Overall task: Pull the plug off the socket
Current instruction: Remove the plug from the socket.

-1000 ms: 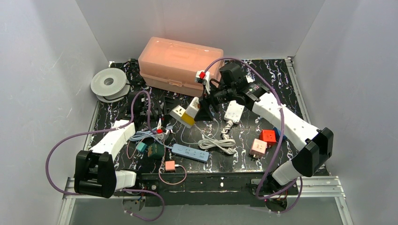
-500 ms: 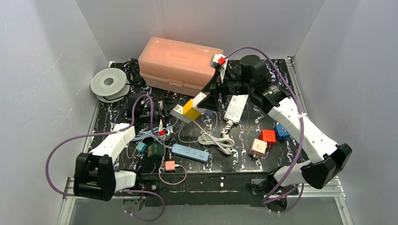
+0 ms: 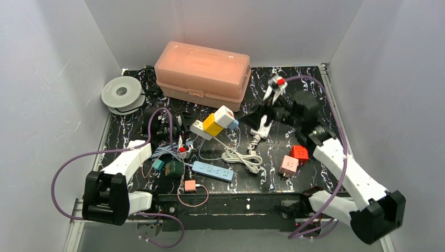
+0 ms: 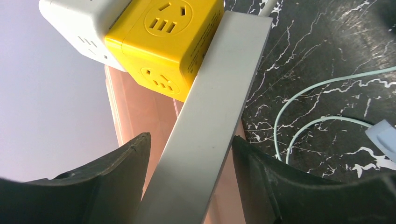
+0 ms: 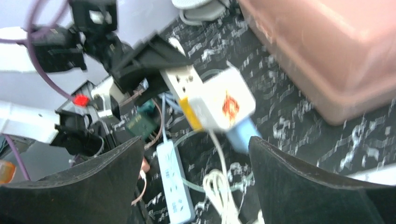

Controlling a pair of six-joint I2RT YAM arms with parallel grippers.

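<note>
- Between the fingers of the left claw (image 4: 190, 140), near the middle of the bench (image 3: 262, 178), the white socket strip (image 4: 210, 130) slants up off the surface.
- The yellow cube plug (image 4: 163, 42) sits on the strip's raised end, and a white cube (image 4: 79, 23) is stacked against its far side.
- A blue piece (image 5: 240, 133) sticks out just beside the white cube.
- The left claw stands about half open, its jaws pressed on the strip's two long edges.
- The right claw (image 5: 196, 140) gapes wide and holds nothing. It hangs over the back right of the bench, facing the plug but apart from it.
- A pink box (image 3: 202, 73) stands behind the plug.
- A coiled white cord (image 3: 241, 157) and a blue power strip (image 3: 212, 171) lie in front.
- A red cube (image 3: 299, 153) and a pink cube (image 3: 289, 165) lie to the right.
</note>
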